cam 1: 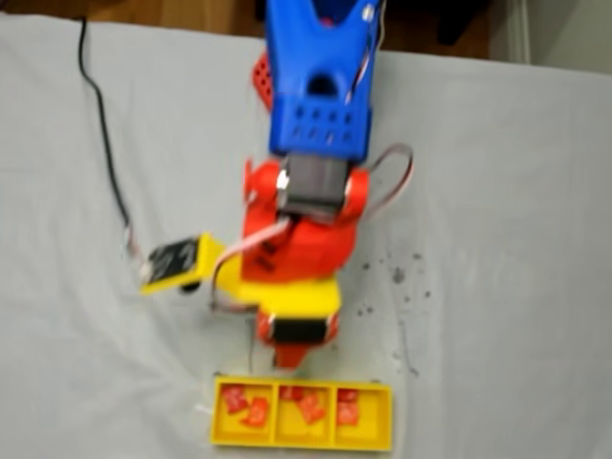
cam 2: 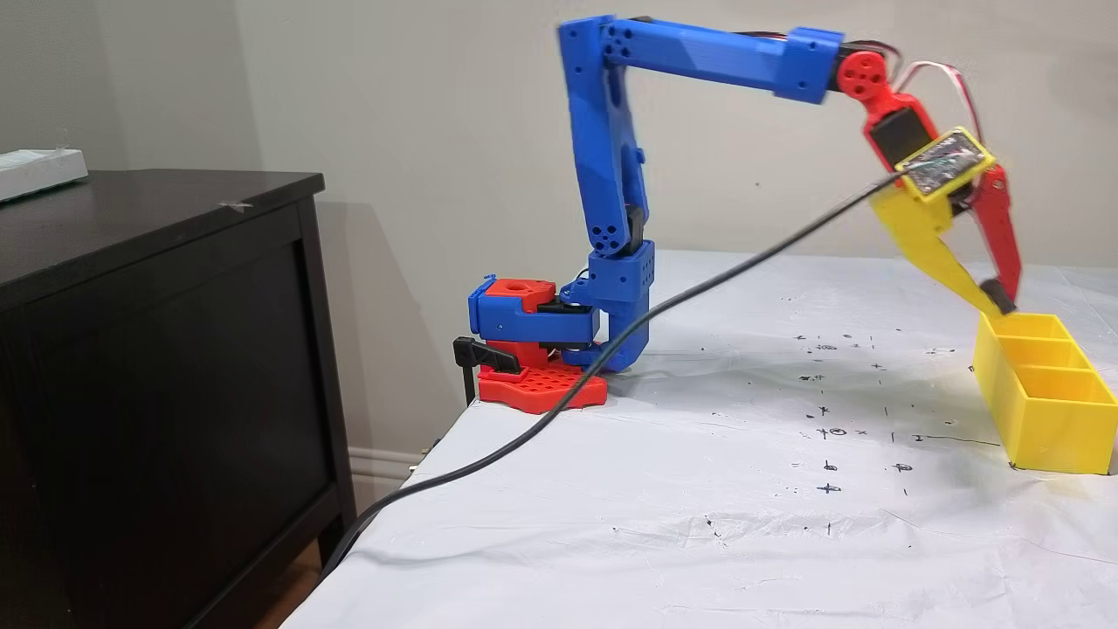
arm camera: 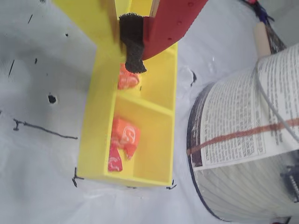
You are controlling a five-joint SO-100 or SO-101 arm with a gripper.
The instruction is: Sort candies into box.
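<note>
Nearest the wrist camera: a large round container wrapped in printed paper with a red stripe (arm camera: 243, 140), standing just right of the low bright yellow plastic tray with three square compartments (arm camera: 93, 135). The tray sits on a white cloth marked with black pen dots and crosses (arm camera: 32, 154).

Wrist view, closest compartment: two small square wrapped candies, orange-red with white marks (arm camera: 125, 133) and (arm camera: 115, 161), touching each other. Next compartment: another wrapped candy (arm camera: 127, 79), partly hidden by the black foam pad on the red finger (arm camera: 133, 49).

A fixed view from above shows red candies in all three compartments; picture blurred, exact count uncertain.

Gripper (cam 2: 998, 306), yellow fixed finger and red moving finger, hangs tilted just above the far end of the tray in the side fixed view. Tips meet, jaws together, nothing visibly held.

Beyond: blue arm links (cam 2: 611, 175), a black cable (cam 2: 611, 349), a dark wooden cabinet (cam 2: 166, 349).
</note>
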